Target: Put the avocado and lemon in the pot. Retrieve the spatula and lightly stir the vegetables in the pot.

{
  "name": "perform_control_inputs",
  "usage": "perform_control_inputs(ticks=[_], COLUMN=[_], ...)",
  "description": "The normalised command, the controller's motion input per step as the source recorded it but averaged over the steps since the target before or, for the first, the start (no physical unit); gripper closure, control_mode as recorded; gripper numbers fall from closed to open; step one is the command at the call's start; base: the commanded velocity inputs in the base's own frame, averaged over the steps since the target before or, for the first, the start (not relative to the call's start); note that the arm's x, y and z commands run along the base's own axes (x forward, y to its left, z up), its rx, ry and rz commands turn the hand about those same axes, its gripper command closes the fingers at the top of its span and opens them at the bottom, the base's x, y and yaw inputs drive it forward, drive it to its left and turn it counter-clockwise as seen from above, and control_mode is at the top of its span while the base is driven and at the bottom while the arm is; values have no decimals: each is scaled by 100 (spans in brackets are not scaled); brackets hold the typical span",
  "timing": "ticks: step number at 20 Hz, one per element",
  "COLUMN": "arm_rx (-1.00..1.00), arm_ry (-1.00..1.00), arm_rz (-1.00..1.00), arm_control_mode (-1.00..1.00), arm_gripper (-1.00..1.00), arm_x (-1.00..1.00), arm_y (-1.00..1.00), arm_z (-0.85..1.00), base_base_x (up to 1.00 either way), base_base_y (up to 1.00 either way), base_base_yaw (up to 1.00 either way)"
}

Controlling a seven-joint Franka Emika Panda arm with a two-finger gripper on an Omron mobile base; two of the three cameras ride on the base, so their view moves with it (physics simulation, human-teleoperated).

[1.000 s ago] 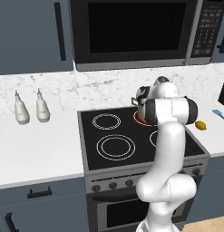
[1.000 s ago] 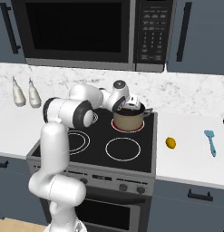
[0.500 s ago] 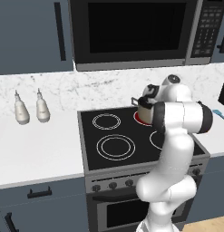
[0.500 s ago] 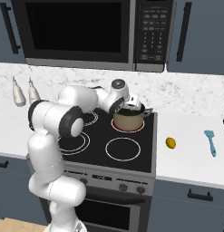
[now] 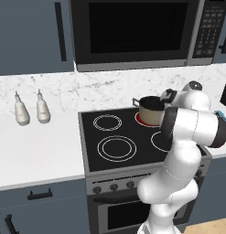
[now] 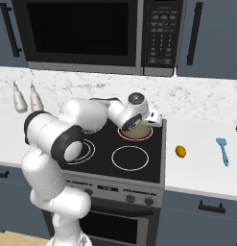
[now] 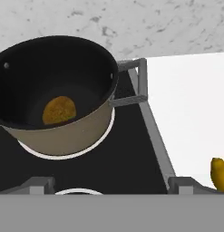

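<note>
In the hand view the pot (image 7: pixel 54 97) fills the upper left, a brownish-orange lump inside — likely the avocado; the lemon (image 7: pixel 219 174) sits at the lower-right edge on white counter. Fingers spread wide, empty — lemon lies rightward.

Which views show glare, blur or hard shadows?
Left base view: flat even light, sharp, no glare on the stove. Right base view: the same, lemon crisp, barely any shadow. Hand view: pot interior dark, soft edges, the white counter near washed out.
</note>
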Motion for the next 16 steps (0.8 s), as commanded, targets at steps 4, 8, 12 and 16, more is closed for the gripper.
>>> perform_control_inputs(ticks=[4,8,12,16], arm_rx=[0,1,0,0], arm_ry=[18,18,13,11], arm_rz=[0,0,0,2], arm_control_mode=[-100,-100,-100,-100], arm_gripper=[-100,-100,-100,-100], arm_x=[-16,-24,-20,-4], arm_y=[-100,-92,-81,-69], arm_z=[0,-8,-26,-29], base_base_x=[0,0,0,0], base_base_y=[0,0,0,0], base_base_yaw=[0,0,0,0])
